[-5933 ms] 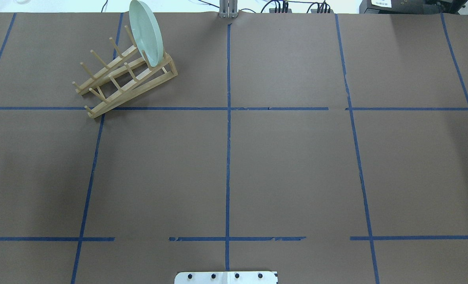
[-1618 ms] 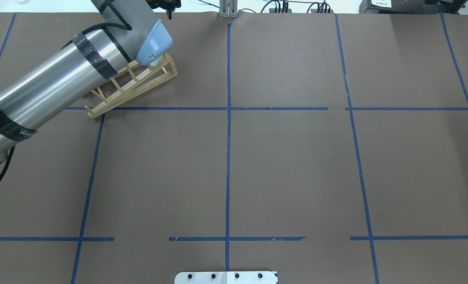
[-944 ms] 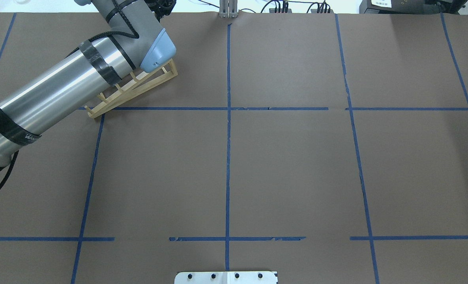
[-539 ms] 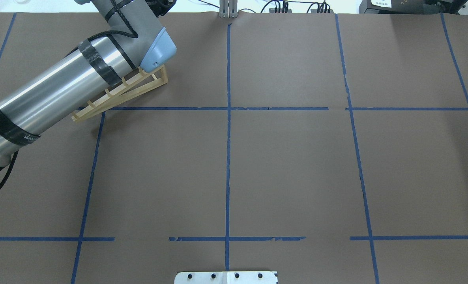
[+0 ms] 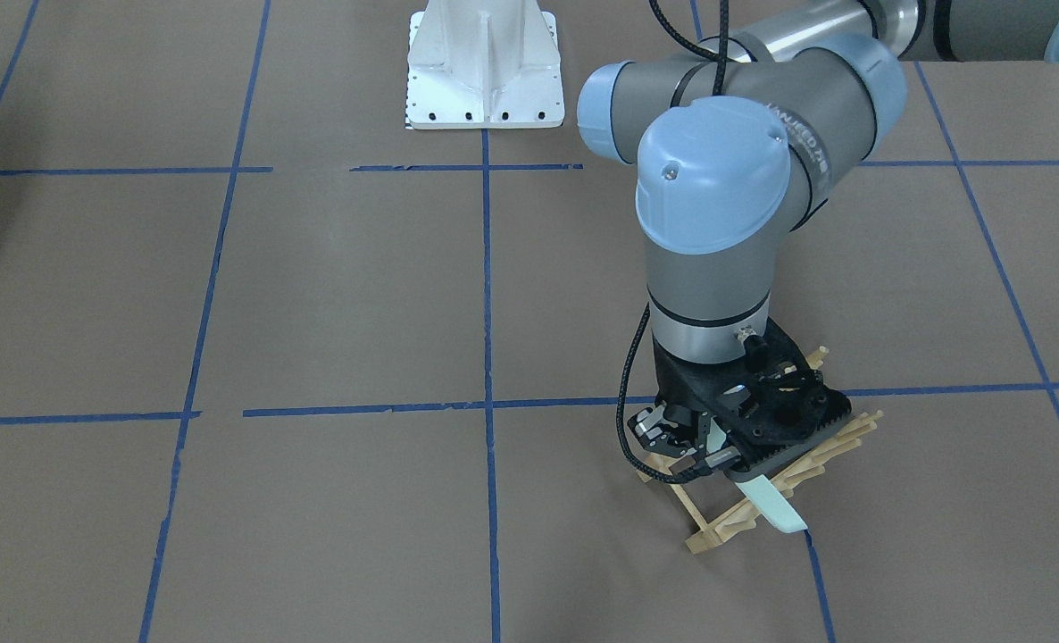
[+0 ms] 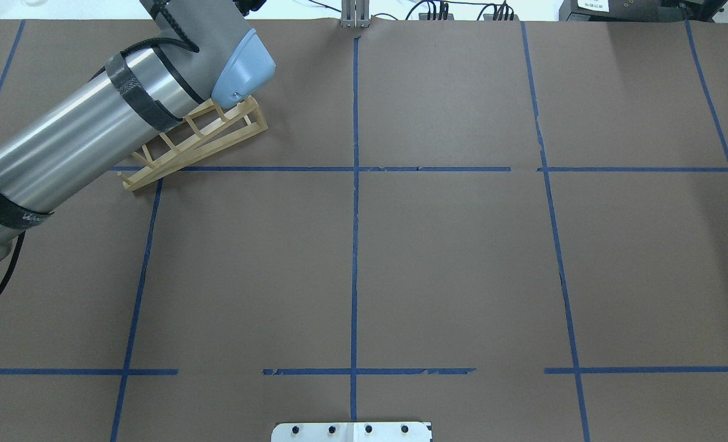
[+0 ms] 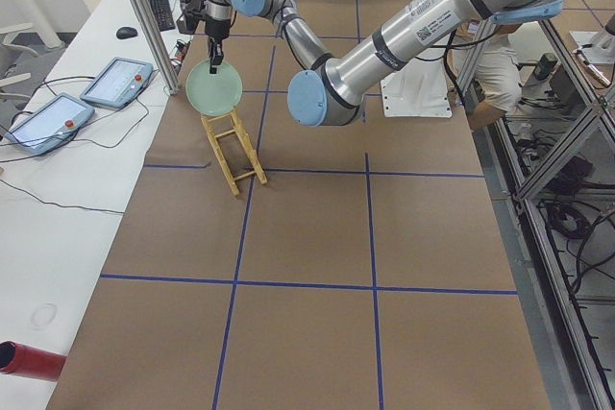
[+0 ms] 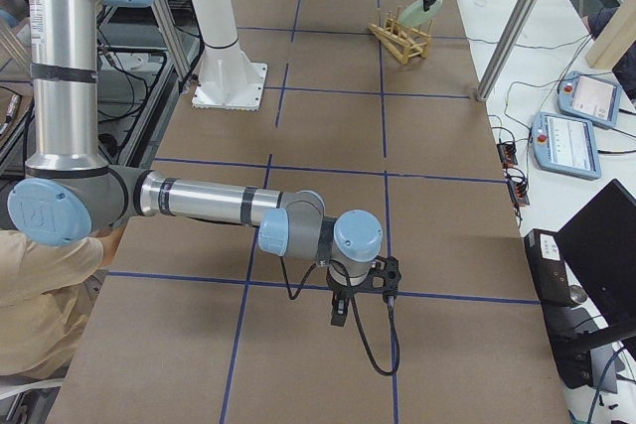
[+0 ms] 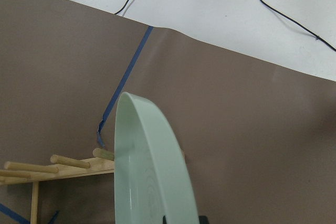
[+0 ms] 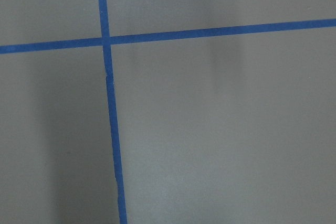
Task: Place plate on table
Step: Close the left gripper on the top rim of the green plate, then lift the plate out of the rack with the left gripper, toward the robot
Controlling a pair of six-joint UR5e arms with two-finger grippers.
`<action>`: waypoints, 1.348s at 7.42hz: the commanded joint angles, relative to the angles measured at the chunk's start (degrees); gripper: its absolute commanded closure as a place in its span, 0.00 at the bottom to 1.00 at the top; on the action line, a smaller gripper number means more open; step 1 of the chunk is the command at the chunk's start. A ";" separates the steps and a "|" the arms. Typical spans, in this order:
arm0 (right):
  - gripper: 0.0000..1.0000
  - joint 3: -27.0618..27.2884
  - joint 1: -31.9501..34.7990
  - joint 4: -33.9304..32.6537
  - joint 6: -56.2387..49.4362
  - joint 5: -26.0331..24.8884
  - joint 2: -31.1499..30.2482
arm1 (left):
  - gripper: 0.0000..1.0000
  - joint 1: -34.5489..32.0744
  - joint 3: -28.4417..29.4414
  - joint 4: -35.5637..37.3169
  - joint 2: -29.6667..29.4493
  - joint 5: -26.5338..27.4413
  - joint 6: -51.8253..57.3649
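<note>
Exterior left view gives the deciding relation: the plate point(image 7: 216, 89) hangs on edge straight below the left pincer point(image 7: 213, 60), which is clenched on its top rim. Its lower edge sits at the top of the wooden rack point(image 7: 233, 151) (whether clear of it is unclear). It probably needs lifting free, then tipping flat onto the desk point(image 7: 307, 228). The right pincer point(image 8: 339, 311) is well apart; it is empty, but whether it is open or closed cannot be told.
</note>
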 commanded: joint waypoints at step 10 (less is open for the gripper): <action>0.00 -0.09 0.00 0.00 0.00 0.00 0.02 | 1.00 20.71 -3.18 30.62 0.72 -6.78 -13.01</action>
